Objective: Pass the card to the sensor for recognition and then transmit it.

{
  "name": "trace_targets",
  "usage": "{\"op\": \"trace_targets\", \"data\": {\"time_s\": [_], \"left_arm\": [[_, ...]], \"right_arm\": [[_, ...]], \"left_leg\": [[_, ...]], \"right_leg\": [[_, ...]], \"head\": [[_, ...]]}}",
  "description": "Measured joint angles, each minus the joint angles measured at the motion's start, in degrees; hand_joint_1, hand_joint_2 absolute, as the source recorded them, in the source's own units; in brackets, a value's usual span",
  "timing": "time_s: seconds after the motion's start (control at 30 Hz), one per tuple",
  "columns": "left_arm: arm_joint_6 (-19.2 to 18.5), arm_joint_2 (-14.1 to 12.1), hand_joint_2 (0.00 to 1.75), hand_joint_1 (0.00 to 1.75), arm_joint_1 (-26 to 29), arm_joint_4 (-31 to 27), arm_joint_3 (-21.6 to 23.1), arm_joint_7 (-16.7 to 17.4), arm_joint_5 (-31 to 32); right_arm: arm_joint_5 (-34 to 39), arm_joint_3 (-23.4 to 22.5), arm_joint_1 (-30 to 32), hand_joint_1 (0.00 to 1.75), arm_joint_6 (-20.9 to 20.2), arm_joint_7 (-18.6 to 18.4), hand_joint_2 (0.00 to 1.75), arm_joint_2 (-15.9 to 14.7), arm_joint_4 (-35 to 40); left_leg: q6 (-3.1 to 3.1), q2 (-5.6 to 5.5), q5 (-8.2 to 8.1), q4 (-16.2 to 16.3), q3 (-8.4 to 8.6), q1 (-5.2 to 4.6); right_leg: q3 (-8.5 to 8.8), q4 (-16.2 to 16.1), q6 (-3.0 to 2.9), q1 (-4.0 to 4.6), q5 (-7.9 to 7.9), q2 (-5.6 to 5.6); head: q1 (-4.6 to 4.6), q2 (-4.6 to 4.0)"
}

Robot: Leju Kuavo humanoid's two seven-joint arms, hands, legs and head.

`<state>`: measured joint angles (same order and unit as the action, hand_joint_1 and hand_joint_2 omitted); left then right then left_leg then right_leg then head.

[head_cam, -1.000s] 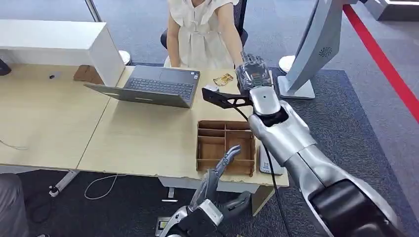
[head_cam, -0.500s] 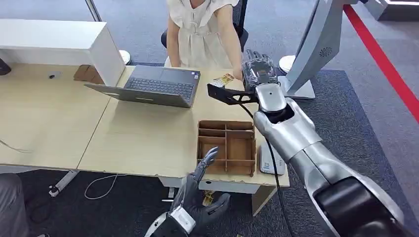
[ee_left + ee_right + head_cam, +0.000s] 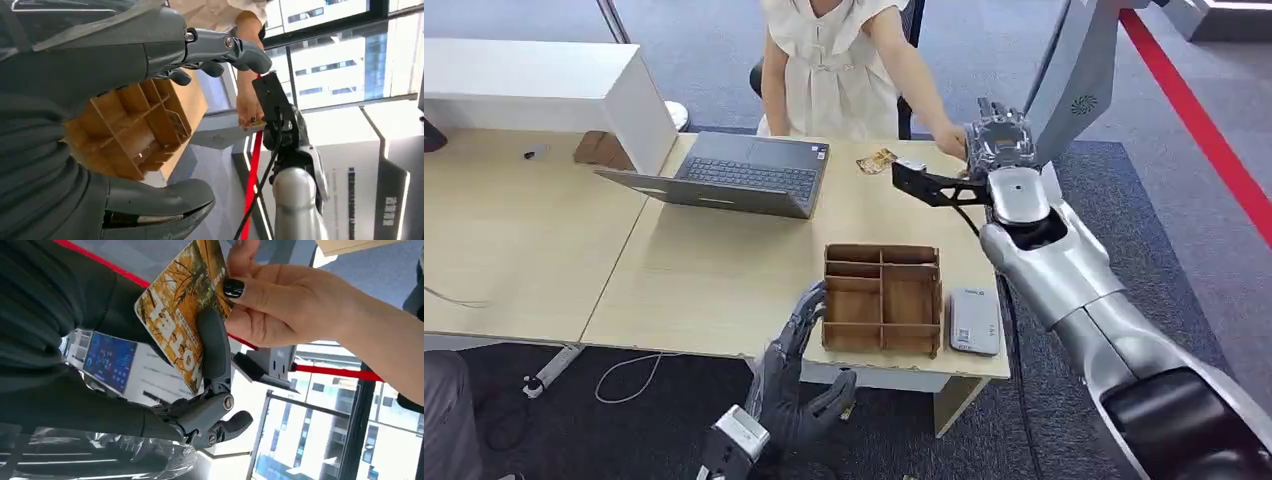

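Observation:
In the right wrist view a yellow-orange printed card (image 3: pixel 175 315) is pressed between my right hand's fingers (image 3: pixel 212 350), and a person's hand (image 3: pixel 280 305) pinches its far edge. My right hand (image 3: pixel 999 148) is raised over the table's far right corner, meeting the person's hand (image 3: pixel 949 140). The white card sensor (image 3: pixel 974 320) lies flat near the front edge, right of the wooden box. My left hand (image 3: pixel 789 385) is raised above the table's front edge, fingers spread and holding nothing; its fingers (image 3: pixel 220 47) are apart.
A divided wooden box (image 3: pixel 882 297) sits at the table's front. An open laptop (image 3: pixel 744 175) stands at the back, with a second small card (image 3: pixel 876 160) beside it. A white cabinet (image 3: pixel 544 85) is at the back left, a grey stand (image 3: pixel 1064 100) at the right.
My right hand has swung right and away from the laptop to meet the person's outstretched hand. My left hand has risen slightly and drifted left above the table edge.

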<state>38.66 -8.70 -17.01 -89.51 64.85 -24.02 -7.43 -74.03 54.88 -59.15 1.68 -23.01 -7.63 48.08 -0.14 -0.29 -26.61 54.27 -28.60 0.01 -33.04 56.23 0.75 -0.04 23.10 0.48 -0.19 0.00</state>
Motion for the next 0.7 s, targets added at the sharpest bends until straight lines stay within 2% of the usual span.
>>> {"op": "trace_targets", "data": {"time_s": [0.07,0.1,0.13,0.27,0.53,0.7], "left_arm": [[0.00,0.02,1.75,0.00,0.01,0.04,-0.37,0.00,0.02],[0.00,0.02,1.75,0.00,0.01,0.07,-0.51,0.00,0.00],[0.00,0.02,1.75,0.00,0.03,0.11,-0.57,0.00,0.02],[-0.74,0.11,1.75,0.00,0.21,0.28,-1.20,-0.31,0.57],[-4.33,1.22,1.75,0.00,2.84,0.72,-3.61,-1.05,3.41],[-5.20,1.75,1.75,0.00,3.90,0.96,-4.75,-1.29,4.26]], "right_arm": [[-0.02,0.00,0.21,1.75,-0.09,-0.05,1.75,-0.66,0.83],[-0.02,0.00,0.29,1.45,-0.11,-0.05,1.75,-0.94,1.23],[-0.05,0.00,0.37,0.00,-0.13,-0.05,1.75,-1.14,1.51],[-0.22,-0.11,0.78,0.00,0.78,-1.02,1.75,-1.82,2.86],[1.03,-2.67,3.26,0.00,8.74,-2.30,1.75,-2.82,7.26],[1.20,-3.98,5.31,0.00,10.41,-2.45,1.75,-3.83,8.86]], "left_leg": [[0.00,0.01,-0.01,0.00,0.00,0.00],[0.01,0.01,-0.01,0.00,0.00,0.00],[0.01,0.01,-0.01,0.00,0.00,0.00],[0.01,0.01,0.00,0.00,0.01,0.01],[0.01,0.04,0.00,0.00,0.04,0.00],[0.01,0.03,0.00,0.00,0.03,0.00]], "right_leg": [[0.00,0.00,0.00,0.00,0.00,0.00],[-0.01,0.00,0.00,0.00,0.00,0.00],[-0.01,0.00,0.00,0.00,0.00,0.00],[0.00,0.00,0.00,0.01,0.00,0.01],[0.00,-0.01,0.00,0.00,0.00,0.02],[0.01,-0.01,0.00,0.00,0.00,0.02]], "head": [[0.02,0.00],[0.00,0.00],[0.02,0.00],[0.00,0.00],[0.00,0.00],[0.00,0.00]]}}
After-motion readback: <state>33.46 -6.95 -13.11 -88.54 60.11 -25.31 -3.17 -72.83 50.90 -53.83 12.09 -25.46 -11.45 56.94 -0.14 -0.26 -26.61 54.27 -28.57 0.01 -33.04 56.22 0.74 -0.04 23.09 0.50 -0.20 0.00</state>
